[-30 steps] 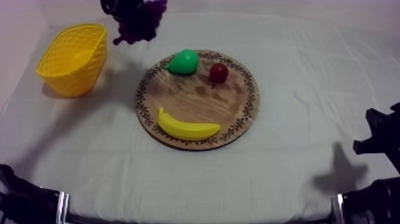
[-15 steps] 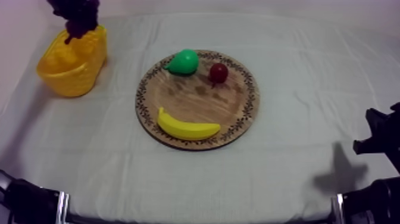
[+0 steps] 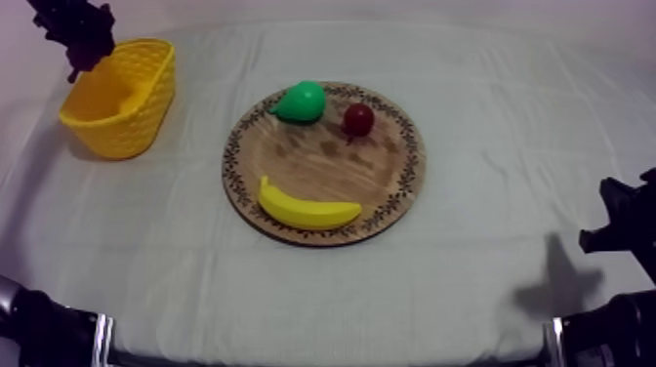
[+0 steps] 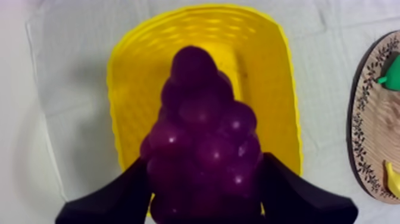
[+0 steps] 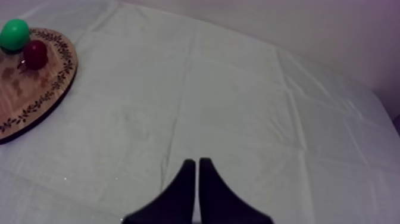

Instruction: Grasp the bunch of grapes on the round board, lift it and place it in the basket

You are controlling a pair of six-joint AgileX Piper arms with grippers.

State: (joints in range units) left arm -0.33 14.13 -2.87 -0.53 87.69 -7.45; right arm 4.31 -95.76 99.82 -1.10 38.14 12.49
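The purple bunch of grapes (image 3: 86,39) hangs in the air above the far left rim of the yellow basket (image 3: 122,98), with my left gripper (image 3: 66,20) shut on it. From the left wrist, the grapes (image 4: 202,137) sit between my two black fingers (image 4: 113,199), directly over the basket's hollow (image 4: 262,71). The round wooden board (image 3: 322,161) lies mid-table. My right gripper (image 5: 196,176) rests low at the table's right side, its fingers together as a narrow wedge.
On the board lie a green pear (image 3: 301,101), a small red fruit (image 3: 358,119) and a banana (image 3: 307,207). From the right wrist, the board's edge (image 5: 36,101) with the pear (image 5: 14,34) and red fruit (image 5: 35,53) lies beyond bare cloth.
My left gripper has carried the grapes leftward, from beyond the board's far left to over the basket's far left rim. The right arm has stayed still.
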